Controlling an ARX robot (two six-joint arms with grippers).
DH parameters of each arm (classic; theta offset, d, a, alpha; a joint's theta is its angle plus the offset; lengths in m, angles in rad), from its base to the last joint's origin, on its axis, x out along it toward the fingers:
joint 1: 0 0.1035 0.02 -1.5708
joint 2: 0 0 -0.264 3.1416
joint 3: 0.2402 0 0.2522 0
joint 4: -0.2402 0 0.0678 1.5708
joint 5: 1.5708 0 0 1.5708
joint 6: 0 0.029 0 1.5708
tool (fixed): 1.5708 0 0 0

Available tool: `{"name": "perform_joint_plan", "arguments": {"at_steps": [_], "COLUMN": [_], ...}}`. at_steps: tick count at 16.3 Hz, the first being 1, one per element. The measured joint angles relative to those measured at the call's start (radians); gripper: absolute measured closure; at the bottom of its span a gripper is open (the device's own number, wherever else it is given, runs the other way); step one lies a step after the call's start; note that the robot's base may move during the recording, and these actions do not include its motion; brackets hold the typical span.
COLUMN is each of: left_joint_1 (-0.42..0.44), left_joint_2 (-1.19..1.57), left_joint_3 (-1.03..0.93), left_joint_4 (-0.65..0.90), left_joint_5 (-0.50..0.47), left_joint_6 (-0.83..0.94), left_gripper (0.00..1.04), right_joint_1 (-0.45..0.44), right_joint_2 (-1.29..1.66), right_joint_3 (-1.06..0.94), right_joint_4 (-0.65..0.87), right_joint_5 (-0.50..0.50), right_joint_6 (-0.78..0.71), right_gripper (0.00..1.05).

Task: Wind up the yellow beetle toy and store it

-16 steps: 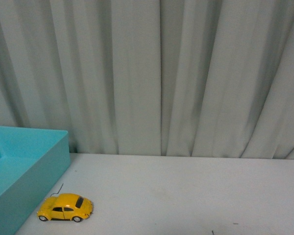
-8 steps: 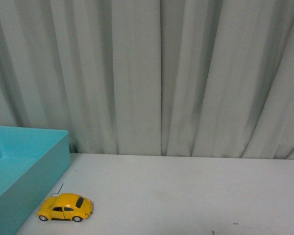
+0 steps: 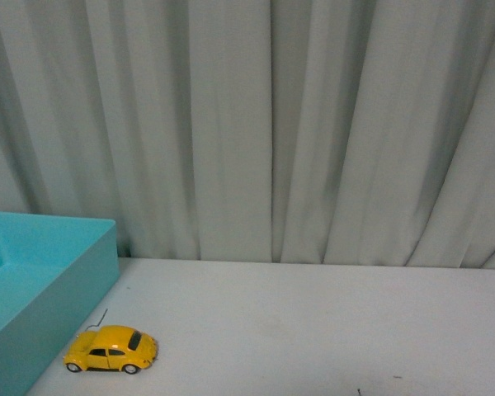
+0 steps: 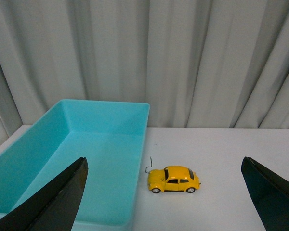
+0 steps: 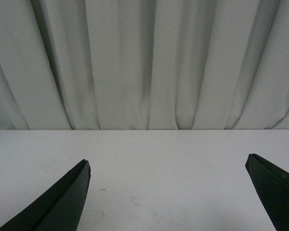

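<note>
The yellow beetle toy stands on its wheels on the white table, side-on, close beside the turquoise bin. In the left wrist view the yellow beetle toy lies ahead of my left gripper, whose black fingers are spread wide open and empty, well short of the car. A thin bent wire pokes up from the toy's end nearest the bin. My right gripper is open over bare table, with nothing between its fingers. Neither arm shows in the front view.
A turquoise rectangular bin stands at the table's left; its inside wall looks empty. Grey-white curtains hang behind the table's far edge. White tabletop stretches to the right of the toy.
</note>
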Motion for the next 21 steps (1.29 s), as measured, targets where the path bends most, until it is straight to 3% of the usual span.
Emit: {"name": "perform_joint_plan", "arguments": {"at_steps": [1, 2, 3, 4, 6, 8, 10, 12, 14, 15, 19, 21], "left_joint_1": [0.000, -0.014, -0.047, -0.064, -0.092, -0.107, -0.127, -0.188, -0.255, -0.262, -0.284, -0.284], "left_joint_2": [0.000, 0.029, 0.192, 0.351, 0.557, 0.839, 1.130, 1.359, 1.626, 1.677, 1.813, 1.866], "left_joint_3": [0.000, 0.039, 0.136, 0.222, 0.348, 0.468, 0.616, 0.811, 1.083, 1.143, 1.328, 1.377], "left_joint_4": [0.000, -0.129, -0.290, -0.274, -0.085, 0.116, 0.213, 0.206, -0.023, -0.108, -0.399, -0.445], "left_joint_5": [0.000, -0.039, -0.118, -0.155, -0.183, -0.177, -0.168, -0.124, 0.031, 0.046, -0.011, -0.065], "left_joint_6": [0.000, -0.055, -0.187, -0.333, -0.422, -0.402, -0.349, -0.217, 0.177, 0.315, 0.772, 0.909], "left_gripper": [0.07, 0.07, 0.07, 0.07, 0.07, 0.07, 0.07, 0.07, 0.07, 0.07, 0.07, 0.07], "right_joint_1": [0.000, 0.000, 0.000, 0.000, 0.000, 0.000, 0.000, 0.000, 0.000, 0.000, 0.000, 0.000], "right_joint_2": [0.000, 0.000, 0.000, 0.000, 0.000, 0.000, 0.000, 0.000, 0.000, 0.000, 0.000, 0.000], "right_joint_3": [0.000, 0.000, 0.000, 0.000, 0.000, 0.000, 0.000, 0.000, 0.000, 0.000, 0.000, 0.000], "right_joint_4": [0.000, 0.000, 0.000, 0.001, 0.000, 0.001, 0.000, 0.000, 0.000, 0.000, 0.000, 0.001], "right_joint_5": [0.000, 0.000, -0.001, -0.001, -0.001, 0.000, 0.000, 0.000, 0.000, 0.000, 0.000, 0.000], "right_joint_6": [0.000, 0.000, -0.001, 0.000, 0.000, 0.000, 0.000, 0.000, 0.000, 0.000, 0.000, 0.000], "right_gripper": [0.07, 0.07, 0.07, 0.07, 0.07, 0.07, 0.07, 0.07, 0.07, 0.07, 0.07, 0.07]}}
